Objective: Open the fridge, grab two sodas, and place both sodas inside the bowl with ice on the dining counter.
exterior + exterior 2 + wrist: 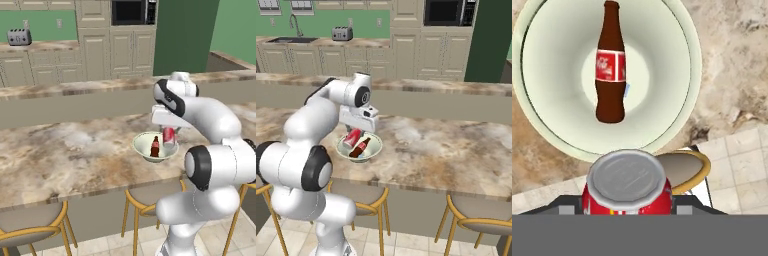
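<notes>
On the dining counter (60,155) stands the pale bowl (142,150). The dark cola bottle (610,65) lies inside it, and a small pale ice piece (627,90) rests beside the bottle. My gripper (169,131) hangs just over the bowl's near rim, shut on the red soda can (169,136). In the hand view the can's silver top (627,177) sits at the bottom, between the fingers, with the bowl (552,75) beyond it. From the right base view the can (352,137) tilts above the bottle (360,148). The fridge is out of view.
Round-seated stools (30,220) (476,210) stand under the counter's near edge. A raised ledge (75,90) runs behind the counter. Cream cabinets, a toaster (19,36) and a sink (293,39) line the rear wall.
</notes>
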Controlling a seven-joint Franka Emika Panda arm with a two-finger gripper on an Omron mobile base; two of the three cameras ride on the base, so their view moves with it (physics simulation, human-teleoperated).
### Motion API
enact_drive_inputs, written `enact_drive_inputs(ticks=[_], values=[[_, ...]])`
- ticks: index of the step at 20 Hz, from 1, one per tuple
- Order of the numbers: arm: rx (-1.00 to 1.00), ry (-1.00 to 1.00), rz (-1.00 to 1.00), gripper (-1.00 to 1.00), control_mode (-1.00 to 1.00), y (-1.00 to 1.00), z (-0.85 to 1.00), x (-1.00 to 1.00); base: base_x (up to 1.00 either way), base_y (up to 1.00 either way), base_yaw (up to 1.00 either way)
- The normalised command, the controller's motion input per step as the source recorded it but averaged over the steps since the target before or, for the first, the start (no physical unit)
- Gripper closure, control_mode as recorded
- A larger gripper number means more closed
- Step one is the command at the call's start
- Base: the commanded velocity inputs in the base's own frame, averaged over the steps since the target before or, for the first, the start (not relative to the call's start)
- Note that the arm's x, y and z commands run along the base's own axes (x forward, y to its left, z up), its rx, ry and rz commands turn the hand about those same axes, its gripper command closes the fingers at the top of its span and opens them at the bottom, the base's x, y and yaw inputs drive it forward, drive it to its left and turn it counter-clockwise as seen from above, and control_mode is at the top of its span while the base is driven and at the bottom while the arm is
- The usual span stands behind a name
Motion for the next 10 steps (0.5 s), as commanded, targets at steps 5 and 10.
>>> enact_drive_inputs(ticks=[5,10], values=[[-0.04,0.00,-0.03,1.00,-1.00,0.11,-0.33,0.37,0.00,0.00,0.00],[-0.03,0.00,-0.03,1.00,-1.00,0.00,-0.31,0.57,0.00,0.00,0.00]])
